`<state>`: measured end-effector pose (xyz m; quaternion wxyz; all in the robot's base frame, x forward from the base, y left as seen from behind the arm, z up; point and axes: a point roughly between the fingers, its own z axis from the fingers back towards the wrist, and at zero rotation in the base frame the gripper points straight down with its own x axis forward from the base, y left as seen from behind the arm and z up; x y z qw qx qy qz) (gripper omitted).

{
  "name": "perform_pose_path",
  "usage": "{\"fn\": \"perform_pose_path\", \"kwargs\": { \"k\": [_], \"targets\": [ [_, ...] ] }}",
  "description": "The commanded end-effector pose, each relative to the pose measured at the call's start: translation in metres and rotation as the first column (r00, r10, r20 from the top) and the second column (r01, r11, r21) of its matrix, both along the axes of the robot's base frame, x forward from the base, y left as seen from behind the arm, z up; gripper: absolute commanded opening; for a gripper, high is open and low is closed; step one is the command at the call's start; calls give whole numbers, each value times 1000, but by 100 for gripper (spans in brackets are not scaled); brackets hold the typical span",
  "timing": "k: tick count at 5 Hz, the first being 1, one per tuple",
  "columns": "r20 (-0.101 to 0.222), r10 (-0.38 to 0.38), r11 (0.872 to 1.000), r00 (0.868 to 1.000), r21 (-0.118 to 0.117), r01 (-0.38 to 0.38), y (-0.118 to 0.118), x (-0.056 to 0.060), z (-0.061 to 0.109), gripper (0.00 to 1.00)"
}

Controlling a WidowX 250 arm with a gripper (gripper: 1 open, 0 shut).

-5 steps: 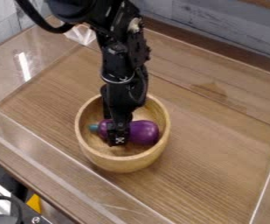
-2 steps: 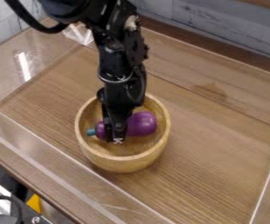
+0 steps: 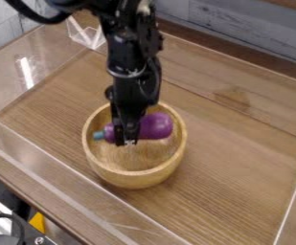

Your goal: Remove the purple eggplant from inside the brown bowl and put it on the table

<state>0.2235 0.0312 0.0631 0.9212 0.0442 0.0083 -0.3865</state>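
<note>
Looking down from a raised corner, the single camera view shows a black robot arm descending from the upper middle of the frame, pointing straight down over the brown bowl (image 3: 135, 161), which sits just below the picture's centre on the table (image 3: 227, 105). Clear acrylic walls (image 3: 22, 72) fence the tabletop, probably to keep objects from rolling away. The gripper (image 3: 128, 134) has its jaws partly closed around the purple eggplant (image 3: 151, 125), clamping it near the teal stem end, which pokes out to the left. The eggplant appears lifted off the bowl's floor, hanging below rim level, still inside the bowl. Gripping from above suits the bowl's thick walls, since a vertical lift clears them before the eggplant is carried to bare table.
</note>
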Motion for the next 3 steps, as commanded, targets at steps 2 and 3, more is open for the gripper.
{"fn": "perform_pose_path", "kwargs": {
  "k": [2,3],
  "targets": [
    [86,0,1000,996,23,-2,-8,21,48,0],
    [89,-1,1000,996,28,-2,-15,32,51,0]
  ]
}}
